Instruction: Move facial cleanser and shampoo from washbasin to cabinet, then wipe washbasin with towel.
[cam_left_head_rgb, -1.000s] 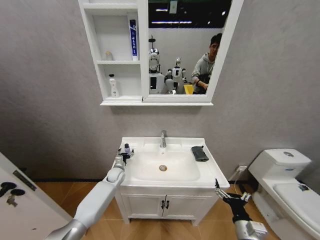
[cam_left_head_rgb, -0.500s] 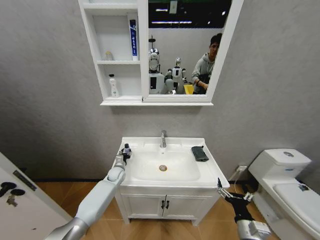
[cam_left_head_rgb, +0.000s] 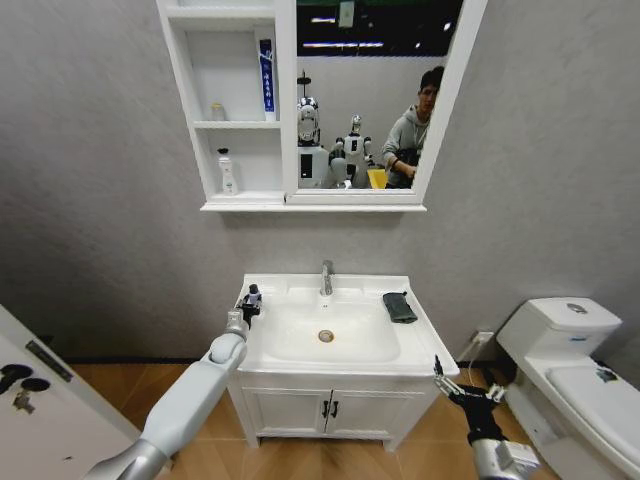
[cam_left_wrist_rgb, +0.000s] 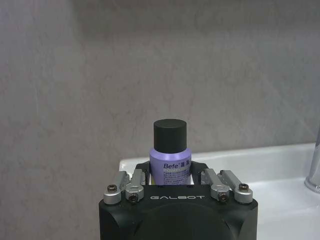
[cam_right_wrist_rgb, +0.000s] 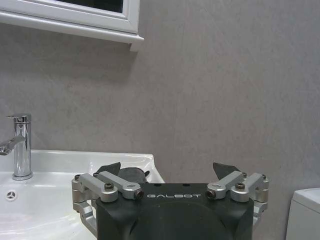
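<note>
A grey textured wall (cam_left_head_rgb: 100, 150) backs the room, with a wood-plank floor (cam_left_head_rgb: 120, 385) below, a white toilet (cam_left_head_rgb: 570, 370) at right and a low white two-door vanity (cam_left_head_rgb: 330, 408) in the middle.

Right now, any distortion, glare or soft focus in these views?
Head view: wide-angle bend, the tall white three-shelf cabinet and mirror frame splay outward; ceiling lights reflect in the mirror. Left wrist view: the left gripper body and the lilac black-capped bottle are sharp. Right wrist view: chrome tap slightly soft, no glare.
</note>
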